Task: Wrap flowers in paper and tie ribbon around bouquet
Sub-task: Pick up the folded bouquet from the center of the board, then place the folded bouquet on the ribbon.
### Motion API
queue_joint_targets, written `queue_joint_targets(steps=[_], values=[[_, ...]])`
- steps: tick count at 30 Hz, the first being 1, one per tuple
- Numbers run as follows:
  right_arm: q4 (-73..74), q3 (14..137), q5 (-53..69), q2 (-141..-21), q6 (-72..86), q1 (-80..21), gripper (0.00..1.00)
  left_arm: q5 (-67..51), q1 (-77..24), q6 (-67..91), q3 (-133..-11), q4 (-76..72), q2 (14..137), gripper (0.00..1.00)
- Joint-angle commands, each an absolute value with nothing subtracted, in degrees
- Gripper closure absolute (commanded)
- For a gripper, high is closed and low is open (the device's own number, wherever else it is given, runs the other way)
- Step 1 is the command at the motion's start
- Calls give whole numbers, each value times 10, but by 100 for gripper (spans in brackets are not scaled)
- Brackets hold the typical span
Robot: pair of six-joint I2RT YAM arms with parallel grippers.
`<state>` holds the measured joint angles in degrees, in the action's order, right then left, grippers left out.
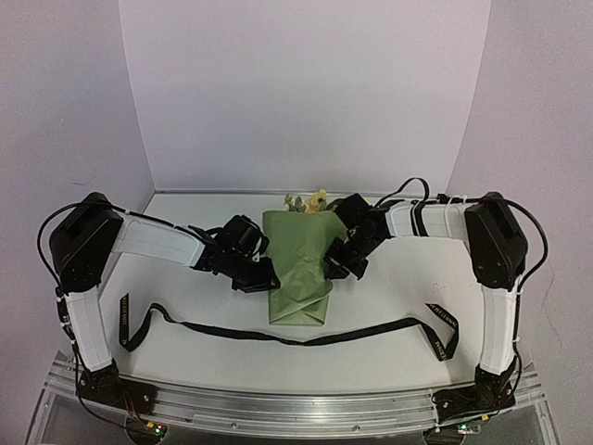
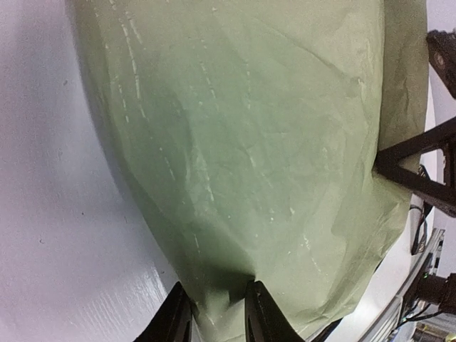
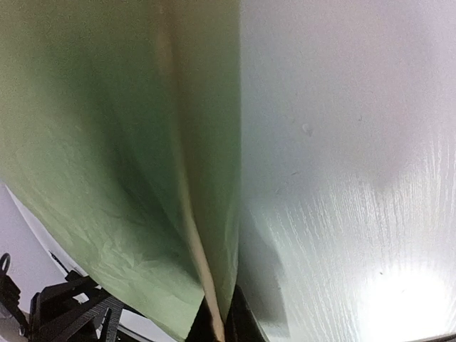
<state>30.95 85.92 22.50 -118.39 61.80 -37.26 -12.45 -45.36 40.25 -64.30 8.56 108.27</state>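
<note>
The olive-green paper [image 1: 298, 264] lies folded into a sleeve on the table, and the pale yellow flowers [image 1: 310, 200] poke out of its far end. My left gripper [image 1: 262, 276] is at the sleeve's left edge; in the left wrist view the paper [image 2: 242, 157] bunches between its two fingers [image 2: 262, 317], which press on it. At the sleeve's right edge my right gripper [image 1: 335, 264] is shut on the paper [image 3: 107, 178], whose tan-faced edge runs down between its fingertips [image 3: 239, 324]. The black ribbon [image 1: 278, 332] lies loose on the table in front of the sleeve.
White walls enclose the table at the back and sides. The ribbon's ends reach toward both arm bases [image 1: 443, 329]. The aluminium rail [image 1: 296, 403] runs along the near edge.
</note>
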Motion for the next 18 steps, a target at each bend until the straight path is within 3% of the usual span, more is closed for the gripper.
queue_joint_targets(steps=[1,6,18], values=[[347,871,235,-1151,664,-373,100,-137,-453,390,-681,136,1039,80],[348,861,249,-1131,695,-373,100,-150,-453,390,-680,158,1013,86],[349,814,260,-1081,730,-405,100,-182,-456,429,-606,148,932,87]])
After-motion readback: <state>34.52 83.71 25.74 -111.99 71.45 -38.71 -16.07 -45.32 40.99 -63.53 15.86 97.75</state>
